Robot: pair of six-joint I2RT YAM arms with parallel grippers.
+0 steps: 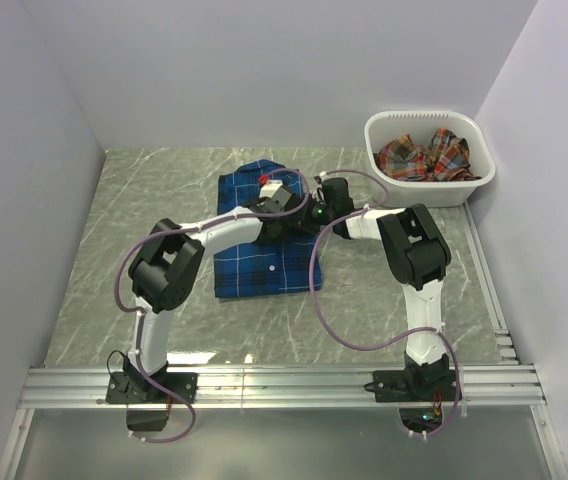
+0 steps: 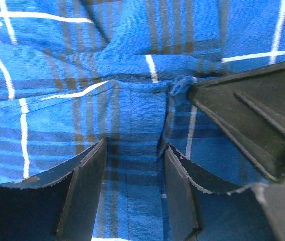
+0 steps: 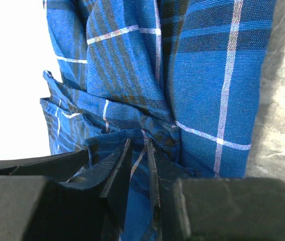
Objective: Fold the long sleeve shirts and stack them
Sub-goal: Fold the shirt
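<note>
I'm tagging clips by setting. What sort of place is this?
Most likely a lab test cell, not a home: plain white walls box in the table, a left arm and right arm are bolted to a metal rail at its near edge, and a blue shirt and basket serve as props.

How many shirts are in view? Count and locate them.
2. The blue shirt lies on the table; the red-orange shirt is bunched in the white basket, which may hide more.
</note>
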